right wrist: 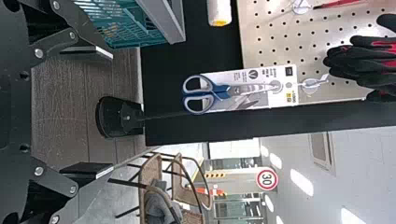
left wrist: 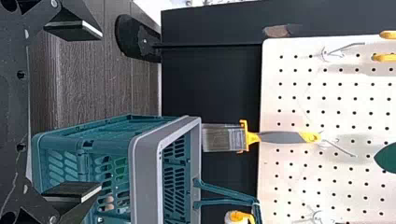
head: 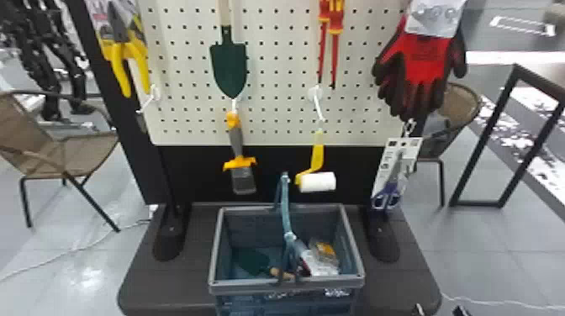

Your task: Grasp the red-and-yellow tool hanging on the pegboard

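Hanging low over the dark table point(left wrist: 100, 70), the left claw point(left wrist: 93, 109) is spread wide, flat fingers point(left wrist: 74, 28) well apart. Just past it is the teal basket point(left wrist: 144, 154) with its grey rim. Beyond that a paintbrush point(left wrist: 233, 138) hangs from the pegboard point(left wrist: 327, 102), bristles near the basket rim.

Right claw point(right wrist: 100, 109) is also spread wide, fingers point(right wrist: 88, 46) well apart. It faces a black stand foot point(right wrist: 114, 116) on the table. Farther out a scissors pack point(right wrist: 233, 91) hangs off a hook at the board's lower edge, with red and black gloves point(right wrist: 369, 60) beside it.

Head view: red-and-yellow tool point(head: 329, 42) hangs high on the pegboard, handles up, between a green trowel point(head: 229, 63) and the gloves. It is well apart from both claws. A paint roller point(head: 317, 181) hangs below it on a white hook, just above the basket. Yellow pliers point(head: 126, 54) hang at the board's left edge. The basket sits at the table's middle, handle upright, with a few small items inside, too blurred to name. Chairs stand on either side behind the board.
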You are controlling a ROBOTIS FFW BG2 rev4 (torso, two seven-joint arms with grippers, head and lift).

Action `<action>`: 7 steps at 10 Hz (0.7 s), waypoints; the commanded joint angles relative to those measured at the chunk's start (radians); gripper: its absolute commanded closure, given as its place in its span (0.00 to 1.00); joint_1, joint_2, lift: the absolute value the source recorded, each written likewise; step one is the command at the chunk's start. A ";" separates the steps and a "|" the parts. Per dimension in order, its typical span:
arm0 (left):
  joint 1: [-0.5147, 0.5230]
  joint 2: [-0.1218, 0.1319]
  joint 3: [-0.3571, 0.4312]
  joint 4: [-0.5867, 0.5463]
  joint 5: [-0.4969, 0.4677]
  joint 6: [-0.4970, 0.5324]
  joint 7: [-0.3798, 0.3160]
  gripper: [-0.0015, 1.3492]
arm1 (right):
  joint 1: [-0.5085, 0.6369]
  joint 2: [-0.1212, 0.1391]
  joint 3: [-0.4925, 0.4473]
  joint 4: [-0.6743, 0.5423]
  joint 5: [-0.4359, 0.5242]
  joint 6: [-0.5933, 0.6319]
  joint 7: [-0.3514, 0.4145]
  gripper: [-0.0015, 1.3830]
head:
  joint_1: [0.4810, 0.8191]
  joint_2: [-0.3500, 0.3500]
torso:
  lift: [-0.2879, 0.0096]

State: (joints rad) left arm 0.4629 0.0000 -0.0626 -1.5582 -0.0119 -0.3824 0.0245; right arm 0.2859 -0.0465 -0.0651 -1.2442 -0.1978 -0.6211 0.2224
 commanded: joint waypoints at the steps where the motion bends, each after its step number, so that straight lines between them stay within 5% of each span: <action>1: 0.003 -0.003 0.001 0.001 0.000 -0.001 0.000 0.12 | 0.009 -0.004 0.011 -0.083 0.009 0.011 0.000 0.31 | 0.20 0.50 | 0.63; 3: 0.002 -0.003 0.001 0.001 0.000 -0.001 -0.001 0.12 | 0.002 -0.013 0.011 -0.348 0.072 0.178 -0.002 0.31 | 0.20 0.50 | 0.63; 5: 0.000 -0.003 -0.002 0.001 0.000 0.002 -0.001 0.12 | -0.047 -0.033 0.047 -0.567 0.026 0.419 0.000 0.31 | 0.20 0.50 | 0.63; 7: -0.007 0.000 -0.008 0.000 0.000 0.008 -0.001 0.12 | -0.166 -0.095 0.068 -0.762 -0.020 0.813 0.074 0.31 | 0.20 0.50 | 0.63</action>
State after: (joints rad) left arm 0.4588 0.0001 -0.0687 -1.5573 -0.0120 -0.3769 0.0229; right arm 0.1544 -0.1243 -0.0009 -1.9591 -0.2058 0.0917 0.2953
